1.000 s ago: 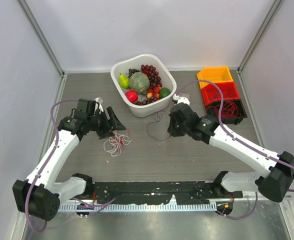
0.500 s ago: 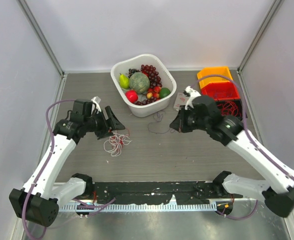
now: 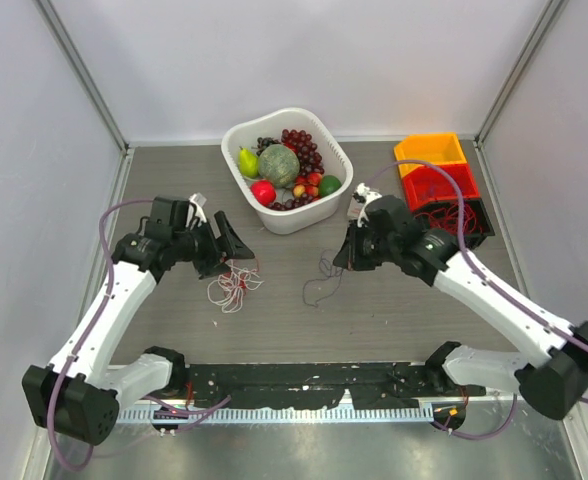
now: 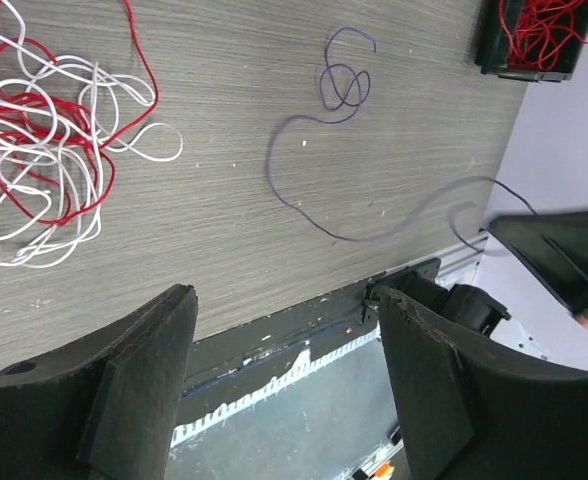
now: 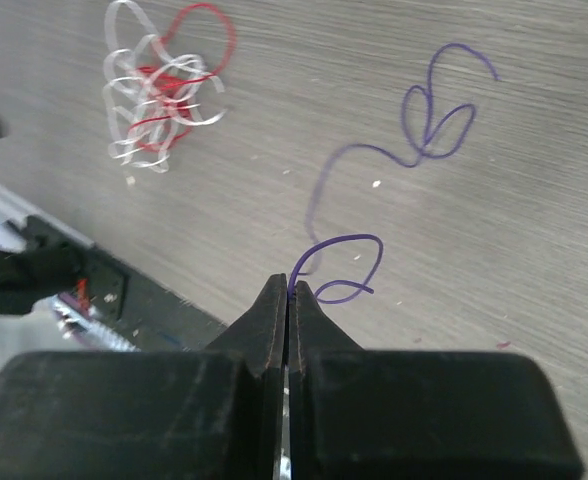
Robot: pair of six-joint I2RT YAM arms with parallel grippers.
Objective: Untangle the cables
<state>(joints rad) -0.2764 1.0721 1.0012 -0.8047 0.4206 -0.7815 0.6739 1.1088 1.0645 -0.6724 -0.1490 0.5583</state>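
Left hand (image 3: 231, 246) hangs with its jaws apart just beside the red-and-white tangle (image 3: 234, 286), left of centre on the bench (image 3: 394, 330). If it closes on the whole bunch, we judge it would pinch both colours and tighten the knots. Right hand (image 3: 348, 258) is clamped on the purple cable (image 3: 319, 288) a little way in from its end, so the thin wire may slip out. Its long axis slants from that hand leftward toward the bench's near edge.

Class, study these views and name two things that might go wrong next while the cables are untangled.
1. The right jaws pinch the purple cable only at their tips, so it may slip free.
2. The red and white bunch looks knotted; the open left jaws might lift it whole.
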